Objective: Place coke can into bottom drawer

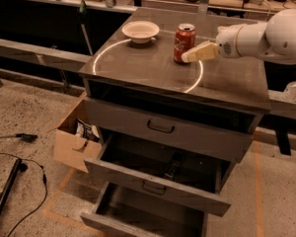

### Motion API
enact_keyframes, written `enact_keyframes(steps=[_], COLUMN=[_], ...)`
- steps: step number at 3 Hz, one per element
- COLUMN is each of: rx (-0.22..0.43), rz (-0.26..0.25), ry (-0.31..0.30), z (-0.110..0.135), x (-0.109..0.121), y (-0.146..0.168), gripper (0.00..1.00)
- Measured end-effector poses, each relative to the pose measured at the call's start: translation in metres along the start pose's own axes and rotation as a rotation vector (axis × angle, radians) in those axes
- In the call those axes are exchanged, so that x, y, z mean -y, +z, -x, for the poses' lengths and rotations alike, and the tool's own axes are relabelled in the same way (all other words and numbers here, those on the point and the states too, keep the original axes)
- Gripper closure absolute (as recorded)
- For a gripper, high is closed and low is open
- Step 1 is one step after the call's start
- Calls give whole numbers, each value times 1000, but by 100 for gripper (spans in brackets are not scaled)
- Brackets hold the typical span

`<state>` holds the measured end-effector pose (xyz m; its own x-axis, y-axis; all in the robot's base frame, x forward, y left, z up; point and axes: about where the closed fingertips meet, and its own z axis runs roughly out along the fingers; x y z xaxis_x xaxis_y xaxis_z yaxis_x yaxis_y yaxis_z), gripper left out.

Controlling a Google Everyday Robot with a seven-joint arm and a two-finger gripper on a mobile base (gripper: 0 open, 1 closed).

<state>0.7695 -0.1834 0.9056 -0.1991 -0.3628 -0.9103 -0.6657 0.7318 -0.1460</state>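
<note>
The coke can (184, 43) stands on top of the cabinet (148, 68), near the white bowl (140, 31). The gripper (190, 57) is right beside it; its grip is unclear. The bottom drawer (153, 209) sits pulled out.

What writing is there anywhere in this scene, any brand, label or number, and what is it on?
"Coca-Cola": white script on the red coke can, blurred and only roughly legible; the gripper is close beside the can.
Clear bottle at the far edge: any label is too small to read.
Things inside the cardboard box on the floor: print too blurred to read.
No other readable text shows.
</note>
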Motion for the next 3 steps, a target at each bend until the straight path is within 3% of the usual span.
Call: enact_keyframes(steps=[1, 2, 3], rx=[29, 50, 58], rz=[-3, 7, 26], ry=[22, 57, 84], z=[7, 17, 23], x=[7, 10, 10], y=[26, 48, 61], gripper=[0, 16, 41])
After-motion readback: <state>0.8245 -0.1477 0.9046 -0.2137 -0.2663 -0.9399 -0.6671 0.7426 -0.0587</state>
